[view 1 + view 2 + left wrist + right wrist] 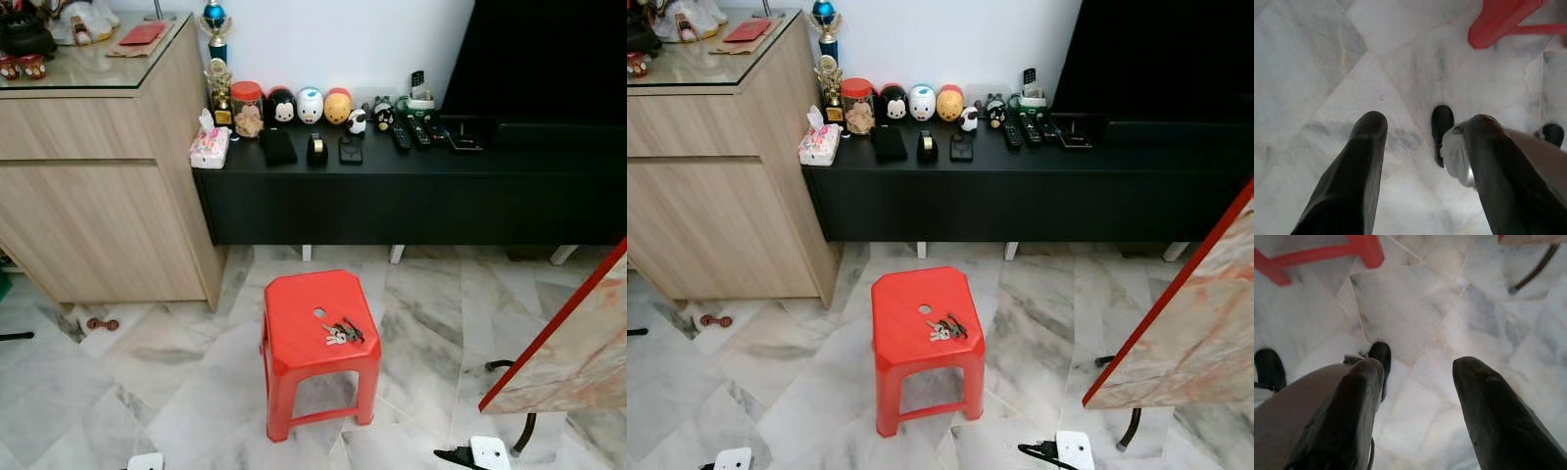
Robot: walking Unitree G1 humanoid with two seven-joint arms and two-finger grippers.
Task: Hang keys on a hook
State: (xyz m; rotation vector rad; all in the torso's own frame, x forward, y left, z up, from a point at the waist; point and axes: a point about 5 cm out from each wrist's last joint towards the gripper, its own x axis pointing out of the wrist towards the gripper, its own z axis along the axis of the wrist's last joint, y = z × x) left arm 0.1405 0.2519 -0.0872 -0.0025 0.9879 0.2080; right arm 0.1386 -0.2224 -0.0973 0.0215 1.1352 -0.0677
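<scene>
Keys (342, 333) lie on the red plastic stool (294, 343), on the seat's right half, just right of and a bit nearer the robot than the small hole at seat centre. Bunch is splayed; its long axis looks to run roughly left-right w/ a slight diagonal, dark fob end toward the seat's right edge, paler keys toward centre. Too small to tell more.

Stool stands on the marble floor (176, 392) in front of the black TV console (411, 196), wooden cabinet (98, 215) to its left. No hook visible anywhere in these views, so the hang spot is unknown for now.

Both arms hang low, pointing at the floor. Left gripper (1420, 161): fingers spread apart, nothing between them, a red stool leg ahead in the wrist view. Right gripper (1415, 396): fingers also parted and empty, stool leg and crossbar visible beyond them.

Key relation: keys sit up and fwd of both grippers, on a seat well above where the fingers hang. Since the bunch lies right of seat centre, the right arm is likely the nearer one for the pick. Judgement: task at its start, keys not yet grasped; next move probably calls for lifting an arm above the seat and coming down across the bunch's short side.
</scene>
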